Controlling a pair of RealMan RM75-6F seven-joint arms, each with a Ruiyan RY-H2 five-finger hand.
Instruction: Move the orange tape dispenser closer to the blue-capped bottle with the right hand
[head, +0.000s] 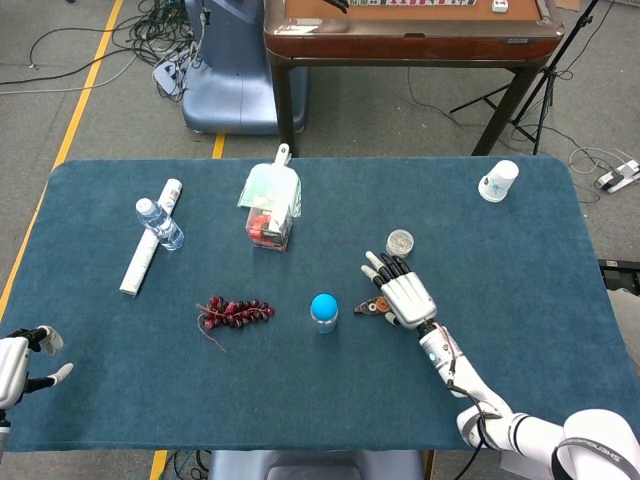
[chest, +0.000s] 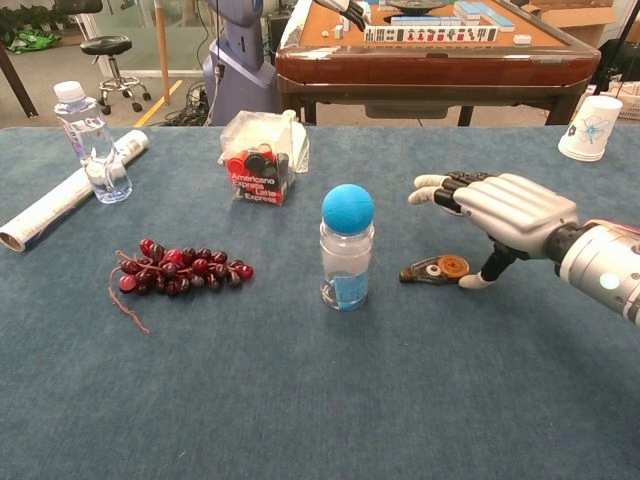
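Plainly, a flat orange tape dispenser (chest: 433, 270) with dark nose.

We read one legible text, on the clear box (chest: 259, 172) of red and black capsules standing on the blue surface (chest: 300, 400): white lettering on a red label, "Americano", "Express" and "Latte" stacked on its front face in the chest view. The paper cup (chest: 594, 128) at the far right carries a blue printed motif, not readable as text. The label on the blue-capped bottle (chest: 347, 255) is too small to read.
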